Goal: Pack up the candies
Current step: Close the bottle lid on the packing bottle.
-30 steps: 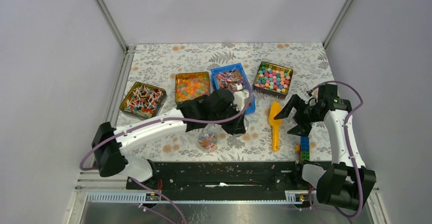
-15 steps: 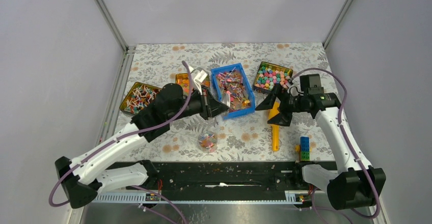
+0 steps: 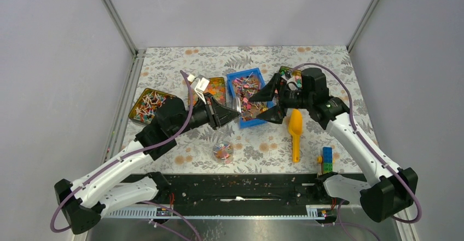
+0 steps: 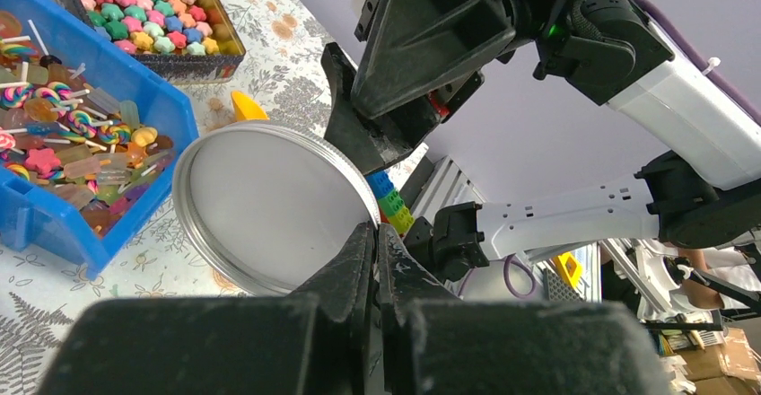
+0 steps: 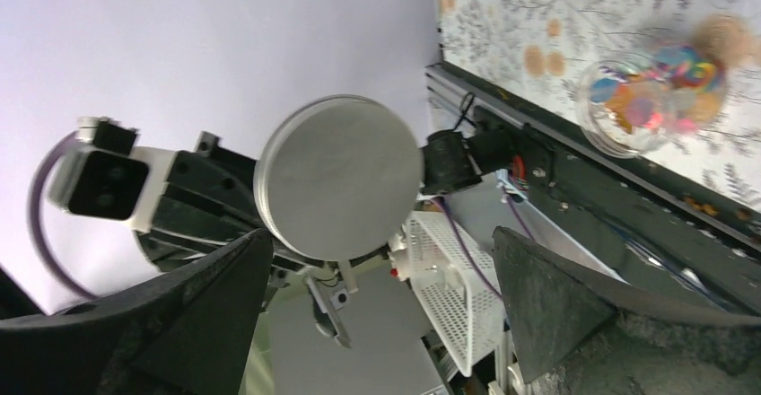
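Your left gripper is pinching the silver lid by its rim; your right gripper is gaping wide beside it. The right wrist view, unlike the left, is showing the candies in 1 clear jar on the table.

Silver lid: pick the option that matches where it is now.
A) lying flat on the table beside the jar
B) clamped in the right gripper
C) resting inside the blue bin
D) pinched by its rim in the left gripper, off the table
D: the left gripper is shut on the rim of the silver lid and holds it up in the air, while the right gripper stands open and the jar sits apart on the table.
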